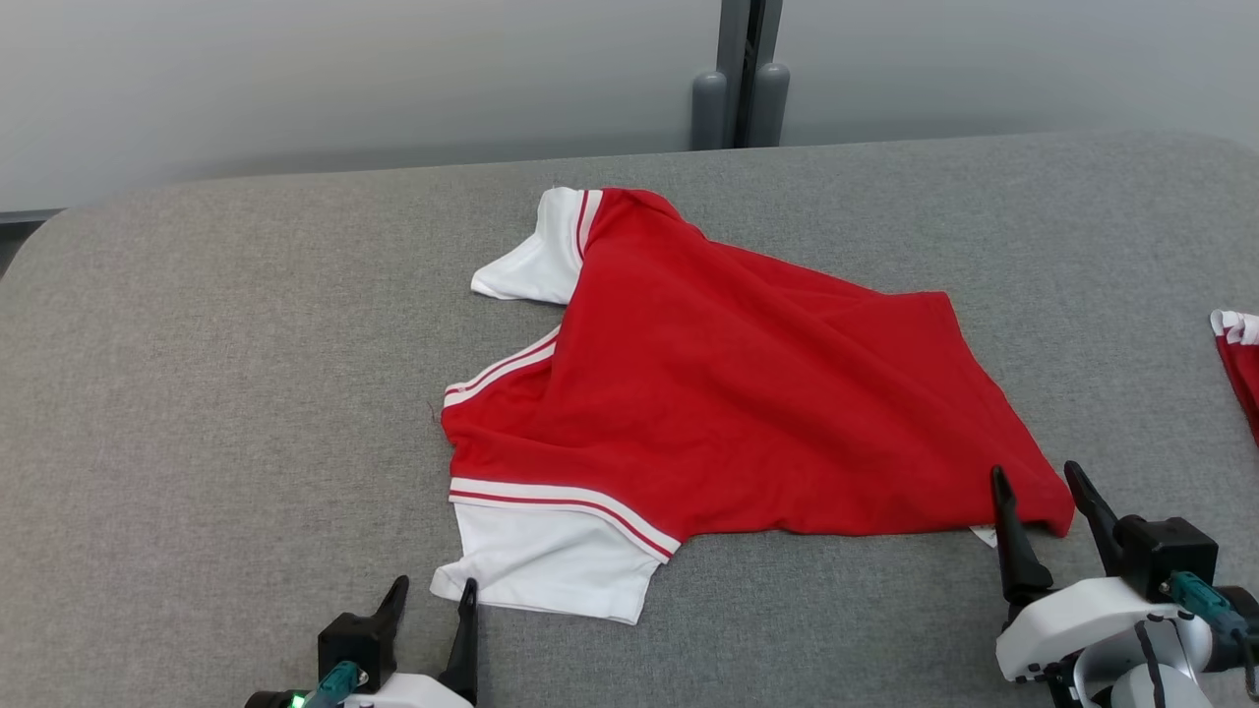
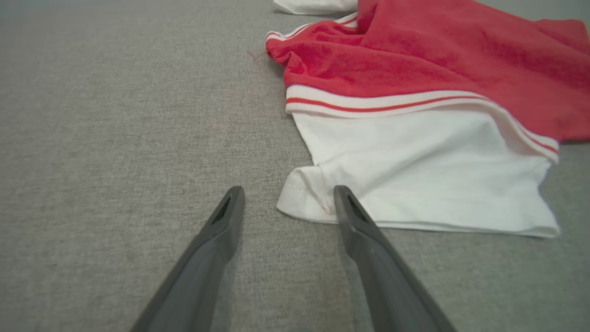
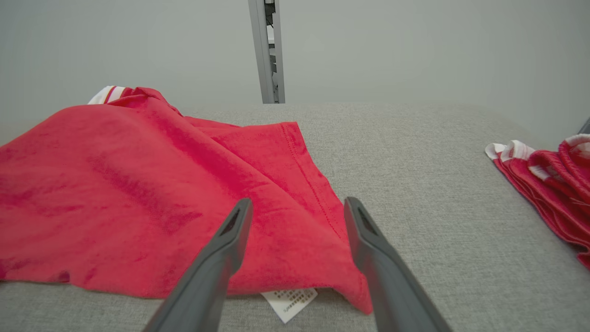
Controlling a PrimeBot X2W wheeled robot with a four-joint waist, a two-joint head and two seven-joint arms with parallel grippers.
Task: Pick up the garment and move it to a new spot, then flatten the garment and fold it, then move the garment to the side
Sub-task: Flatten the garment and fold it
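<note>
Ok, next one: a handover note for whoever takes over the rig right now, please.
Left gripper: open, empty, at the near white sleeve's corner.
Right gripper: open, empty, at the red hem corner by the label.
Garment: red-and-white shirt lying creased on the grey table; another red garment at the right edge.
Done: nothing folded yet.
To do: flatten, fold, move aside.

You have one red and white shirt [image 1: 748, 413] on one grey table [image 1: 197, 393]. It shows two white sleeves: a near sleeve [image 1: 551, 560] and a far sleeve [image 1: 536, 261]. There is one white label [image 3: 290, 299]. You also get one more heap of red and white cloth [image 3: 548, 184], possibly a single piece, possibly several; the folds hide that. Two grippers: left gripper [image 1: 433, 585] and right gripper [image 1: 1036, 470], two fingers [image 1: 1013, 551] each, four altogether. One post [image 1: 740, 69].
</note>
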